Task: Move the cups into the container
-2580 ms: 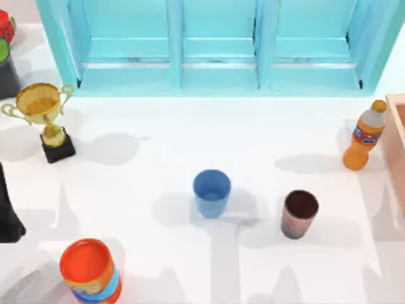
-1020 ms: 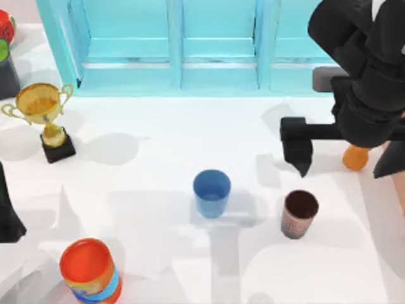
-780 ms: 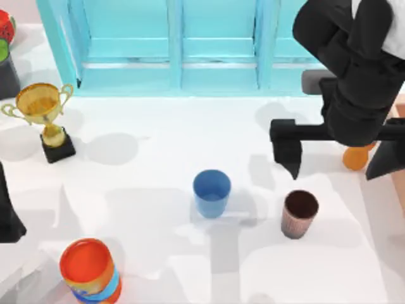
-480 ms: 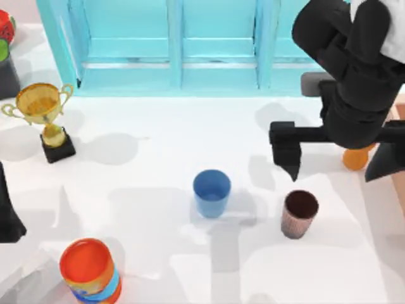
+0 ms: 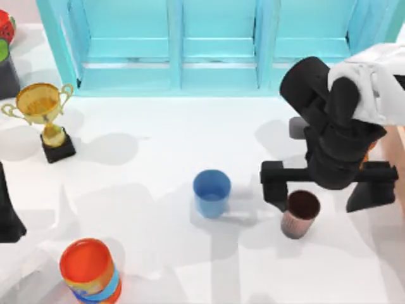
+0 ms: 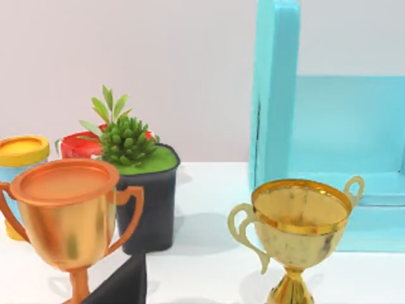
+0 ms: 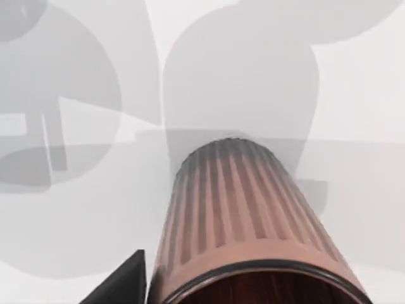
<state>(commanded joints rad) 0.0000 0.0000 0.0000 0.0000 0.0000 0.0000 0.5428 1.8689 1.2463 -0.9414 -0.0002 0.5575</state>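
Observation:
The dark brown cup (image 5: pixel 300 214) with ribbed pinkish sides stands upright on the white table, right of centre. My right gripper (image 5: pixel 324 193) hangs just over it, open wide, with the cup between the fingers and close to the finger on the left side. In the right wrist view the ribbed cup (image 7: pixel 247 221) is very near, with one dark fingertip (image 7: pixel 120 282) beside it. Upright near the table's middle is the light blue cup (image 5: pixel 212 192), apart from the gripper. A strip of the peach-tan container (image 5: pixel 397 158) shows at the right edge. My left arm (image 5: pixel 6 215) is parked at the left edge.
A gold trophy (image 5: pixel 43 114) stands at the back left and an orange-red canister (image 5: pixel 88 269) at the front left. A turquoise cabinet (image 5: pixel 215 44) lines the back. The left wrist view holds a bronze trophy (image 6: pixel 66 215), a potted plant (image 6: pixel 136 183) and the gold trophy (image 6: pixel 300 221).
My right arm came in from the back right, then dropped forward until its open fingers straddle the brown cup. Neither cup has moved.

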